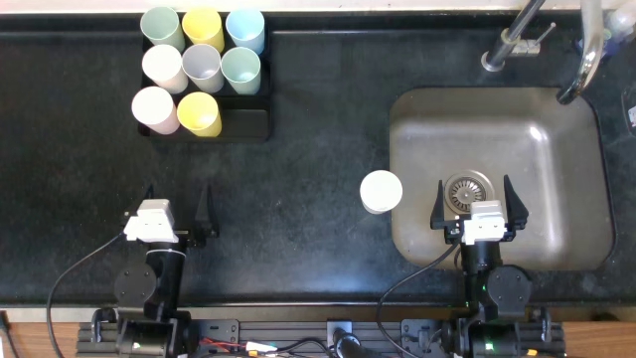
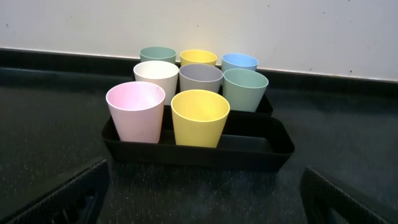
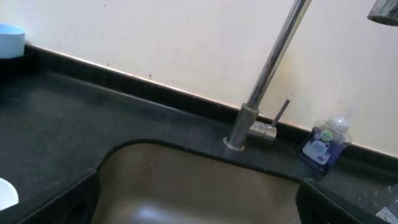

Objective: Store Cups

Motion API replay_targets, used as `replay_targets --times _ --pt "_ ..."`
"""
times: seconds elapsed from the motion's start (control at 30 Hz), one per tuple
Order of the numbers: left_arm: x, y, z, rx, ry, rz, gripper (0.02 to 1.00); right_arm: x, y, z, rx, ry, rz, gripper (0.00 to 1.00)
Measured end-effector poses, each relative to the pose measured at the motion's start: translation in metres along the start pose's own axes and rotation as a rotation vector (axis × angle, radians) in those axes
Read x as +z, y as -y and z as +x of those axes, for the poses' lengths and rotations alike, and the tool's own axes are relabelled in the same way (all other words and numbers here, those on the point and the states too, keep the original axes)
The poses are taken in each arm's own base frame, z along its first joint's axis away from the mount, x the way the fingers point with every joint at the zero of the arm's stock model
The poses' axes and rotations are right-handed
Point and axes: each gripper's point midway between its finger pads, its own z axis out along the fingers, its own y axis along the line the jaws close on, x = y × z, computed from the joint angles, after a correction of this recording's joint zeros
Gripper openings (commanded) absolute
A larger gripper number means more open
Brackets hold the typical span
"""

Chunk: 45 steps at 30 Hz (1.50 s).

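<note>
A black tray (image 1: 248, 124) at the back left of the counter holds several pastel cups, with a pink cup (image 2: 135, 112) and a yellow cup (image 2: 199, 117) in its front row. The slot beside the yellow cup is bare. One white cup (image 1: 381, 191) stands alone on the counter by the sink's left rim, and its edge shows in the right wrist view (image 3: 6, 193). My left gripper (image 1: 178, 199) is open in front of the tray, well short of it. My right gripper (image 1: 474, 194) is open over the sink basin, to the right of the white cup.
The steel sink (image 1: 556, 149) takes up the right side, with a faucet (image 3: 267, 81) behind it and a purple soap bottle (image 3: 324, 144) at the back right. Dark countertop (image 1: 298, 229) lies between the tray and the sink.
</note>
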Motion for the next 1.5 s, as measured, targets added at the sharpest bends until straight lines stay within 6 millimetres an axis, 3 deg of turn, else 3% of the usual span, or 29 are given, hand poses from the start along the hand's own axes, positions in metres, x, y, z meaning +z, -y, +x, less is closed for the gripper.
replay_targets --times 1.07,1.2,1.3,1.37,1.5 --pt "0.0 0.0 0.0 0.0 0.0 0.0 0.998 0.0 0.001 -0.003 0.0 0.012 0.003 0.996" --pt "0.0 0.0 0.0 0.0 0.0 0.0 0.998 -0.004 0.0 -0.001 0.0 -0.055 -0.017 0.998" --pt "0.0 0.0 0.0 0.0 0.0 0.0 0.996 -0.013 0.002 -0.021 0.004 -0.147 -0.062 0.998" --pt "0.0 0.0 0.0 0.0 0.0 0.0 0.998 -0.018 0.006 -0.047 0.016 -0.205 -0.098 0.998" --pt "0.0 0.0 0.0 0.0 0.002 -0.001 0.998 -0.014 0.008 -0.078 0.081 -0.372 -0.162 0.996"
